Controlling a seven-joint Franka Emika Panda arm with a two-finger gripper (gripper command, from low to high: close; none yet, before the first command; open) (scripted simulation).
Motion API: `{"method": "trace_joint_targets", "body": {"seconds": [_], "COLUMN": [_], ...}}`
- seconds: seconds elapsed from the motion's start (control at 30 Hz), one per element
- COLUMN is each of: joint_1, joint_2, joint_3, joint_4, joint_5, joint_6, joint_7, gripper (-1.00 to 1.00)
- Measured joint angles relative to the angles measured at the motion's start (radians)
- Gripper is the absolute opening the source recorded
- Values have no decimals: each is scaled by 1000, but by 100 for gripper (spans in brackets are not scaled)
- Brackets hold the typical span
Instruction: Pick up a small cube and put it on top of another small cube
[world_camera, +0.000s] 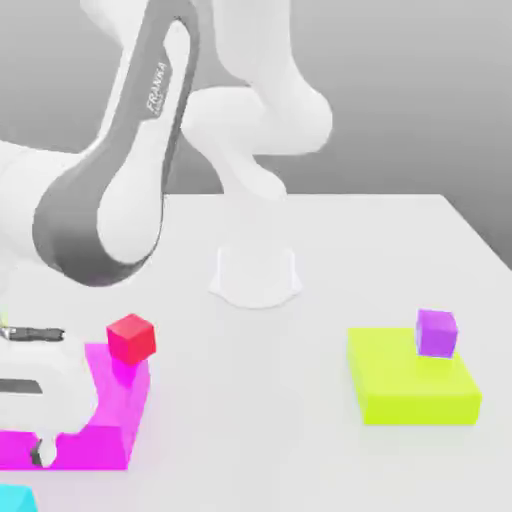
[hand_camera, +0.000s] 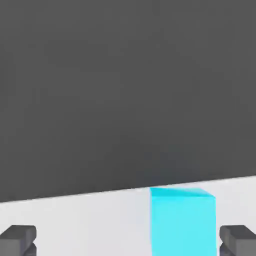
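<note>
A small cyan cube stands on the white table, in the gap between my fingers and nearer one of them. My gripper is open, and neither dark fingertip touches the cube. In the exterior view the same cyan cube peeks in at the bottom left corner. My hand hangs low just above it in front of the magenta block, with one finger pointing down.
A red cube sits on the flat magenta block beside my hand. On the exterior view's right, a purple cube rests on the flat lime block. The arm's base stands mid-table.
</note>
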Motion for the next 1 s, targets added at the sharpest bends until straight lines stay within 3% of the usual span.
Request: {"method": "trace_joint_targets", "body": {"seconds": [0.13,0.17,0.37,0.53,0.8,1.0], "joint_1": [-45,-55,-60,-18,34,55], "joint_2": [141,171,186,52,-198,-415], "joint_3": [36,49,55,-1,-68,-100], "joint_4": [32,40,43,4,-204,-374], "joint_5": [35,47,55,5,19,-80], "joint_6": [85,106,115,20,-52,-77], "joint_7": [-39,-48,-54,-9,227,486], "gripper": [0,-100,-100,-100,-100,-100]}}
